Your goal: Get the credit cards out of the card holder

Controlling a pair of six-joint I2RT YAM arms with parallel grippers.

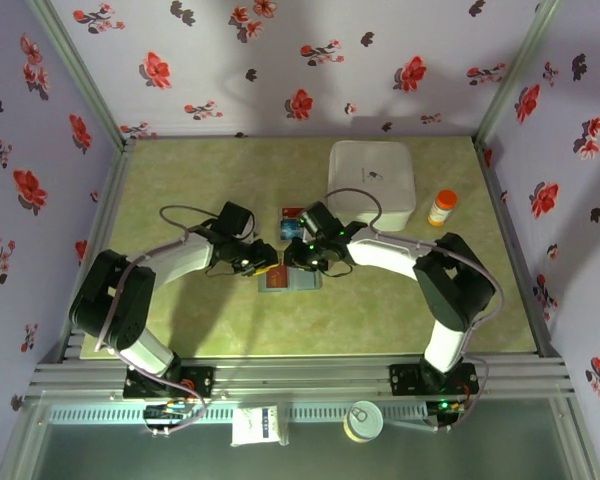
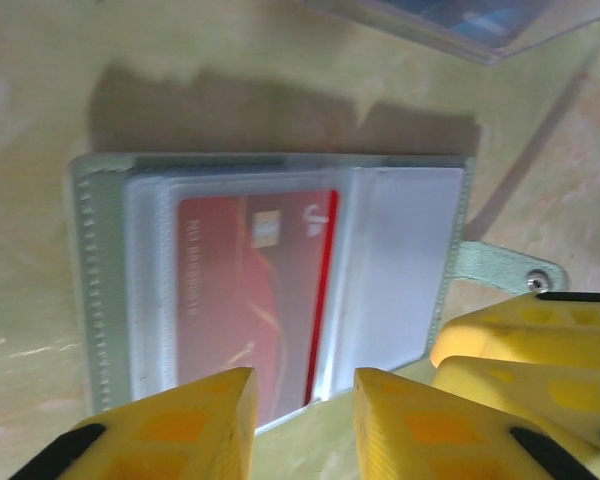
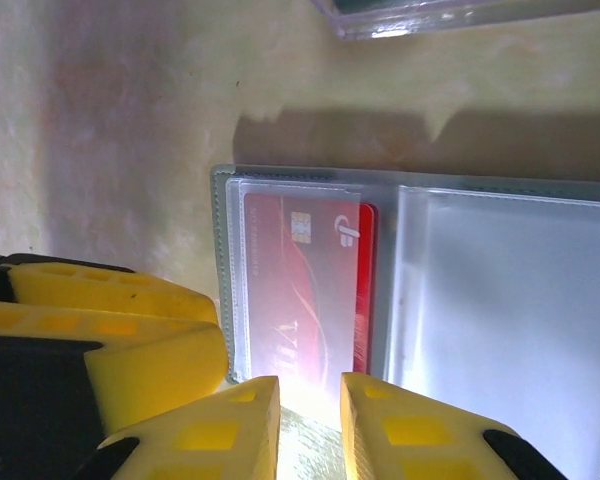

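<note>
1. The left gripper (image 2: 300, 420) stands part-open over the far edge of the card holder (image 2: 100, 280).
2. The right gripper (image 3: 308, 420) shows a narrow gap; whether it grips anything, I cannot tell.
3. The card holder lies open on the table (image 1: 180, 320), the red credit card (image 2: 250, 300) in its slot: not yet removed.

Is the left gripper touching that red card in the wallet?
Cannot tell. In the left wrist view the left gripper hangs by the red card, but neither contact nor gap shows plainly.

From above, we find the card holder (image 1: 306, 284) partly covered by the left gripper (image 1: 270, 268) and right gripper (image 1: 301, 264). Print on the red card (image 2: 250, 300) blurs beyond reading; the clear box (image 3: 450, 15) runs off the top edge.
</note>
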